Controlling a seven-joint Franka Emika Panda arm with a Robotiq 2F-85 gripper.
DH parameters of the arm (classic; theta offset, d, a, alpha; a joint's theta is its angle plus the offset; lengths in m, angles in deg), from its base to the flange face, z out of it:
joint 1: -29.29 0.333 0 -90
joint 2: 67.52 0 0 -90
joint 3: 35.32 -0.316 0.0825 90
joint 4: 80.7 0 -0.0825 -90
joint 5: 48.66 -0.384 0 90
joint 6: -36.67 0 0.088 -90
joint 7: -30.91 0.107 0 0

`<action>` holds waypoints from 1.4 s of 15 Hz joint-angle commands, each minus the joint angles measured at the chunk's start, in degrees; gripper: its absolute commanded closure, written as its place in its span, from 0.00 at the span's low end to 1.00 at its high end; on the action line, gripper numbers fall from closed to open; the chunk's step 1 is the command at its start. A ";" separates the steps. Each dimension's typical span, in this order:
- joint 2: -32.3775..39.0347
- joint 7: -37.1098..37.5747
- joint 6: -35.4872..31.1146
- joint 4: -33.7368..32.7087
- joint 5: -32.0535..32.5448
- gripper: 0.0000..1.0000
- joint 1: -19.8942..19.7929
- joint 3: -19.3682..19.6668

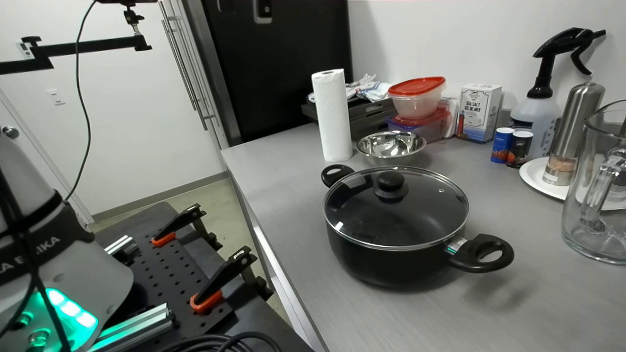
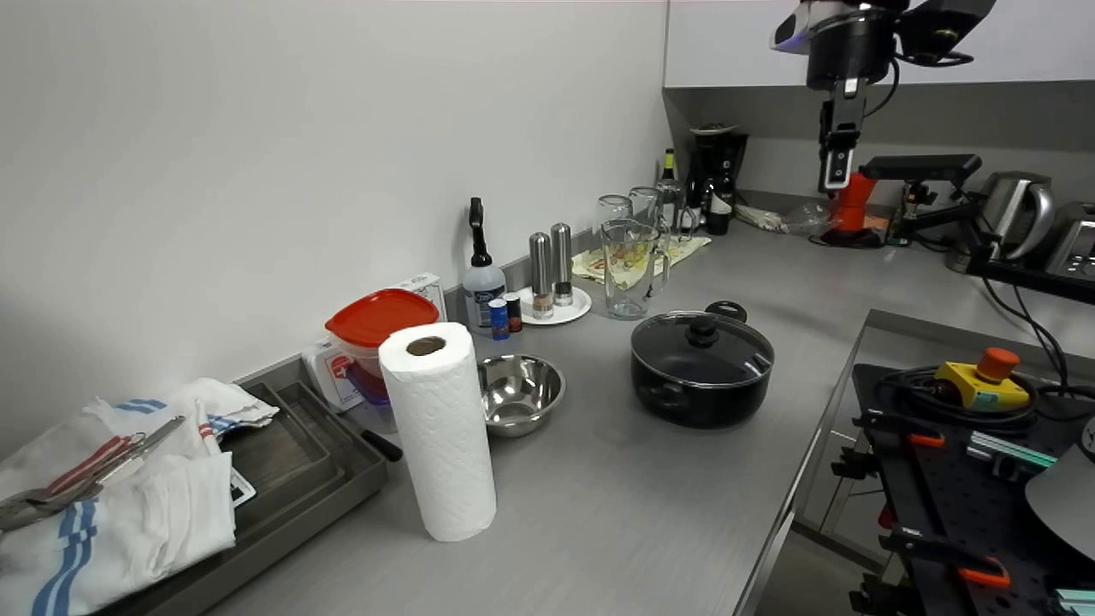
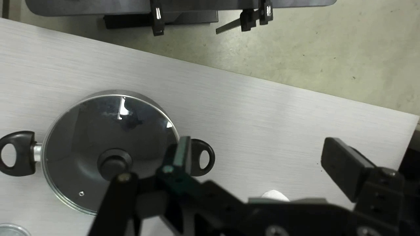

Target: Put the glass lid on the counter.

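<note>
The gripper (image 3: 261,157) gapes, fingers wide apart; at nine o'clock in the wrist view, the glass lid (image 3: 106,141) tops the pot (image 1: 391,268) on the counter (image 3: 249,108). Only an exterior view makes "SEA SALT" legible, on a box (image 1: 479,112) at the pot's one o'clock.

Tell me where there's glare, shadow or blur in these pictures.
Wrist view: bright glare spots on the glass lid, end effector blurred up close. In an exterior view: the pot handle casts a soft shadow on the counter, and the robot's green lights look washed out. In both exterior views: highlights glint in the metal bowl.
</note>
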 commanded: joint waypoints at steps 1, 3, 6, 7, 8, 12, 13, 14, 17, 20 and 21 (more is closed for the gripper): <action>6.88 -2.30 -6.51 -1.70 -0.75 0.00 -1.31 0.21; 10.15 -2.24 -9.72 -2.12 -1.07 0.00 -1.83 0.28; 15.32 -2.22 -14.20 -3.04 -1.49 0.00 -2.48 0.36; 17.18 -1.96 -16.19 -3.33 -1.34 0.00 -2.84 0.27; 18.88 -2.38 -17.26 -3.85 -1.74 0.00 -2.94 0.41; 24.96 -4.21 -23.39 -5.49 -3.56 0.00 -3.49 0.35; 26.33 -5.17 -24.05 -6.03 -4.59 0.00 -3.60 0.41; 27.49 -5.93 -25.16 -6.40 -5.56 0.00 -3.81 0.36; 31.00 -7.29 -27.26 -7.76 -7.97 0.00 -4.81 0.06; 33.94 -7.32 -28.63 -8.90 -9.17 0.00 -6.05 -0.28; 34.91 -6.55 -29.46 -9.14 -8.93 0.00 -6.51 -0.39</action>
